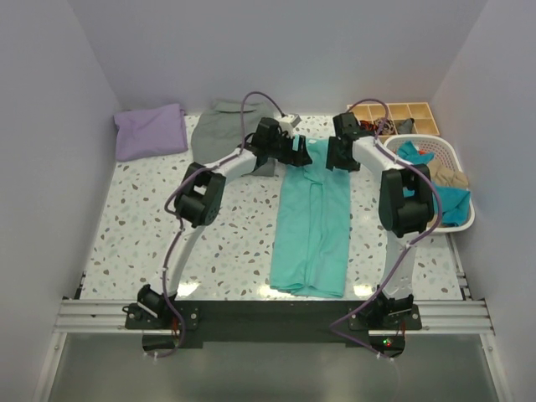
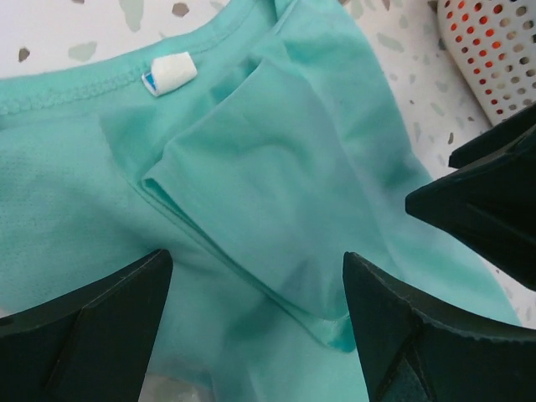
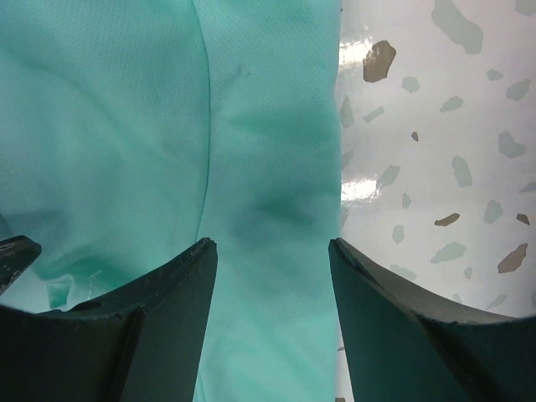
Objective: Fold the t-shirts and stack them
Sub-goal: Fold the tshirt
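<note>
A turquoise t-shirt (image 1: 310, 226) lies on the table as a long strip, sides folded in, collar at the far end. Both grippers hover over that collar end. My left gripper (image 1: 295, 151) is open; in its wrist view the fingers (image 2: 100, 327) straddle a folded-in sleeve (image 2: 251, 184), below the white neck label (image 2: 172, 71). My right gripper (image 1: 342, 155) is open too, with its fingertips (image 3: 167, 293) spanning the shirt's right edge (image 3: 276, 167), and nothing is pinched. A folded lavender t-shirt (image 1: 151, 131) rests at the back left.
A grey garment (image 1: 219, 130) lies behind the left arm. A white perforated basket (image 1: 459, 180) holding more clothes stands at the right, also seen in the left wrist view (image 2: 494, 50). A wooden compartment tray (image 1: 404, 113) sits behind it. Walls close in on three sides.
</note>
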Robot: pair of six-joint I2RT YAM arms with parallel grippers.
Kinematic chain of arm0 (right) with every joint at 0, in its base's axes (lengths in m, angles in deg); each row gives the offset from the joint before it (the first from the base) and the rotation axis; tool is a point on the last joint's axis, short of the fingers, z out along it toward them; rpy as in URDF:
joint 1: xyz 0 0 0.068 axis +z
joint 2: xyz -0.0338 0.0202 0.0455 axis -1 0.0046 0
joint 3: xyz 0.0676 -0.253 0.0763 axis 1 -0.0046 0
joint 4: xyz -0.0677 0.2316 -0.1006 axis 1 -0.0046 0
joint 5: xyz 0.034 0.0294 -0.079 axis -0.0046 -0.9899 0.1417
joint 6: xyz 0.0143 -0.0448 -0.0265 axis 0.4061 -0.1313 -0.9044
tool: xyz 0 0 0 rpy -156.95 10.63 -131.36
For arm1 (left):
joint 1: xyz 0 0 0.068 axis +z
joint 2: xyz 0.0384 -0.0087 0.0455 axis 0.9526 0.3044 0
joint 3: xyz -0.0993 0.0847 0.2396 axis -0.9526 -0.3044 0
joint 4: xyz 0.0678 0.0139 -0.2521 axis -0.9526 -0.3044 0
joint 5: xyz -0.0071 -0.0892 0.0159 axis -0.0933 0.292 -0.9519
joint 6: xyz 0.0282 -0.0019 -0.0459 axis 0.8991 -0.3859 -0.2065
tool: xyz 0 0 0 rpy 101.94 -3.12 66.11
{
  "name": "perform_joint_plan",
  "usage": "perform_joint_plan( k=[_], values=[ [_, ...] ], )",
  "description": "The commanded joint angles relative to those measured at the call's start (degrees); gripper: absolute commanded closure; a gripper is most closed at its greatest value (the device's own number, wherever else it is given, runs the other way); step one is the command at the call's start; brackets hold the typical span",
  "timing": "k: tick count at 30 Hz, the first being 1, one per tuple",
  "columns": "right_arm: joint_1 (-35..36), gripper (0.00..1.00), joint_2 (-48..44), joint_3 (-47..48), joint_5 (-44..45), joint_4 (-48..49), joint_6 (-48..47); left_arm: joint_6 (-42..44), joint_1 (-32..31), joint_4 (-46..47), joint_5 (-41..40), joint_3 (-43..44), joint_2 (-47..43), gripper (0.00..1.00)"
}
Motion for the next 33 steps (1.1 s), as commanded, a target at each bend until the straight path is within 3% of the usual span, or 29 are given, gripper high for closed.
perform_joint_plan(
  k=[1,6,13,25,29,33],
  values=[
    [-0.67,0.39,0.77,3.86,-0.41,1.20,0.34,3.15,-0.01,-7.24,-4.40,5.34,0.63,0.12],
    [-0.93,0.39,6.04,9.74,-4.02,-0.55,0.52,7.19,0.60,-10.68,-13.10,7.97,1.59,0.10],
    [-1.11,0.39,17.54,21.96,-7.27,-6.71,-0.53,7.64,3.41,-11.12,-13.55,11.06,3.96,0.09],
    [-1.20,0.39,27.40,37.43,-13.42,-10.66,-2.64,9.31,5.52,-11.56,-14.52,17.82,8.62,0.07],
    [-1.29,0.39,23.55,31.58,-16.06,-2.70,-3.34,10.80,5.52,-9.46,-13.65,16.78,6.00,0.06],
    [-1.37,0.39,15.38,24.35,-19.05,4.53,-3.61,10.54,5.17,-5.15,-12.94,10.46,0.46,0.05]
  ],
)
